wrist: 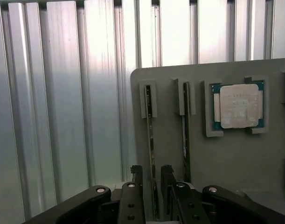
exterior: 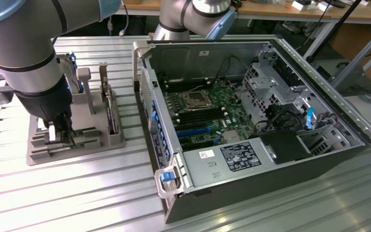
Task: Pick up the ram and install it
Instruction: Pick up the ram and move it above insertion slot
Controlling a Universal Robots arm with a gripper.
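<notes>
We judge the task to be at its very start: nothing is picked up yet and nothing is installed.

The ram (wrist: 150,135) stands on its edge in a slot of the grey holder (wrist: 226,158), which sits on the ribbed bench (wrist: 63,102). In the wrist view the gripper (wrist: 151,189) is low over it, with one finger on each side of the thin green edge. The fingers (wrist: 136,186) stand apart, with a gap showing on both sides of the ram, so we read this as a straddle and not a clamp. The ram rests in its slot, not lifted.

Just beside it a second stick (wrist: 185,130) stands in its own slot, and a processor (wrist: 238,105) lies flat in a recess further along.

In the exterior view the gripper (exterior: 60,137) is down at the holder (exterior: 82,145) on that view's left. The open case (exterior: 256,159) lies well apart on the right, its board (exterior: 205,116) exposed. We cannot tell which memory slots there are free.

Left to do, as we see it: the grasp, the carry and the seating.
</notes>
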